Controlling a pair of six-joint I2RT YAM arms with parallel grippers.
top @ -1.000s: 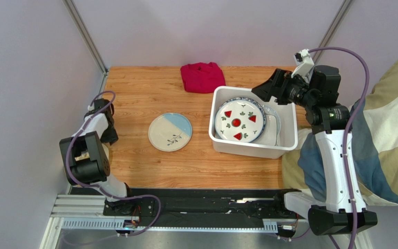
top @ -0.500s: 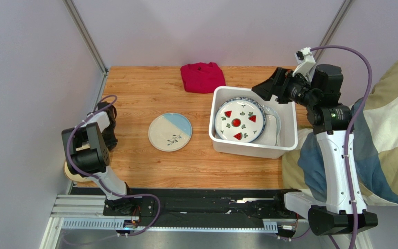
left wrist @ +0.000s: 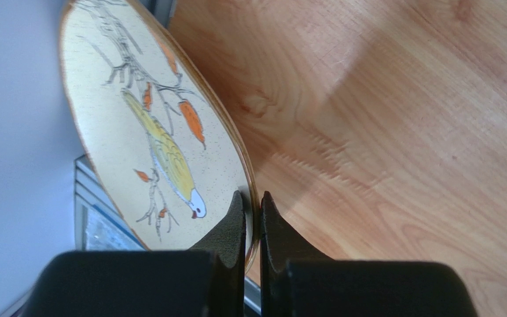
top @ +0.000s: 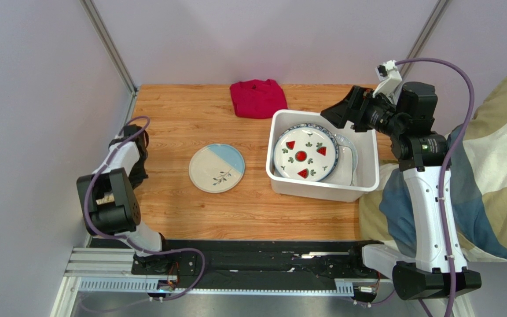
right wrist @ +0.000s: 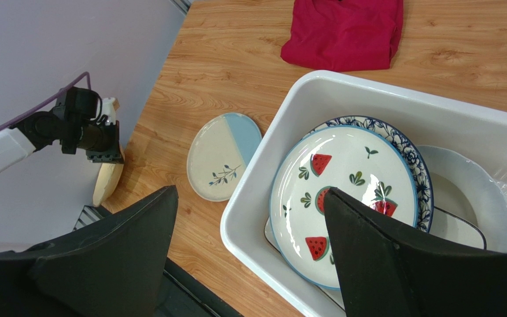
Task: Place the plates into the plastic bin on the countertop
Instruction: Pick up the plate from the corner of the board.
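Left gripper (left wrist: 252,206): closed narrowly on the rim of a cream round plate painted with a yellow bird (left wrist: 150,125), held on edge at the left edge of the light-brown wood-grain countertop (top: 177,119).
Right gripper (right wrist: 248,195): spread wide, holding nothing, above the bin's far right corner.
White rectangular plastic bin (top: 315,190): on the right; a watermelon-print round plate (top: 304,153) lies on top of a blue floral plate (right wrist: 398,132) and a plain white plate (right wrist: 468,191).
Cream-and-blue round plate with a leaf sprig (top: 216,168): flat, just left of the bin.
Folded red cloth (top: 257,98): at the far edge.

no lettering, number, brand or sign can be read in any view. the plates carry pictures only: a yellow bird on a branch on the bird plate (left wrist: 150,132) pinched by the left gripper (left wrist: 251,205), red fruit slices on the fruit plate (top: 304,154) in the plastic bin (top: 322,192), a leaf sprig on the cream-and-blue plate (top: 216,168).
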